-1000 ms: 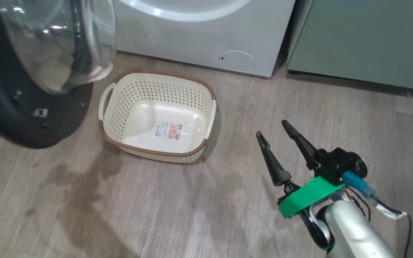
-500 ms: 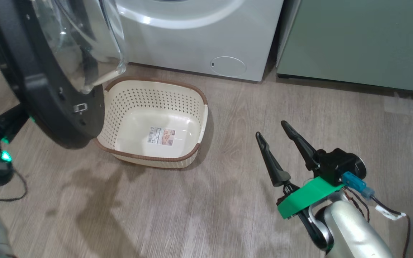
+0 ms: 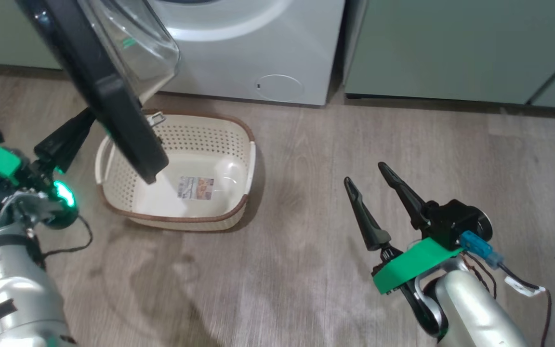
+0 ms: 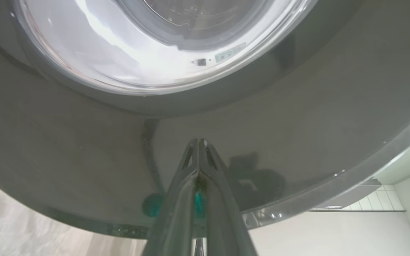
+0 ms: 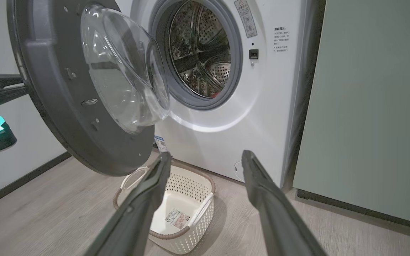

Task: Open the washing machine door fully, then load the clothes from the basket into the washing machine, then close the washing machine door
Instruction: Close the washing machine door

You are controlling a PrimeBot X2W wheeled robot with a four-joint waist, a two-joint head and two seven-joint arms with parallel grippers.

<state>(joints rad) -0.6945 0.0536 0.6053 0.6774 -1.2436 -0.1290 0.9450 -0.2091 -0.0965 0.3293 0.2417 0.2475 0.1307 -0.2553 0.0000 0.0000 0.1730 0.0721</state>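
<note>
gleaming round glass door [image 5: 94, 89], perforated basket [image 5: 194, 231]

The washing machine door [image 4: 297, 124] is glossy dark with clear glass; basket [image 3: 200, 140] probably plastic.

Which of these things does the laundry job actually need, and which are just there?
Job: washing machine door, swung open; washing machine; basket, empty; left gripper, shut, behind the door; right gripper, open.
Just there: pale green cabinets; small round white flap; wooden floor.
</note>
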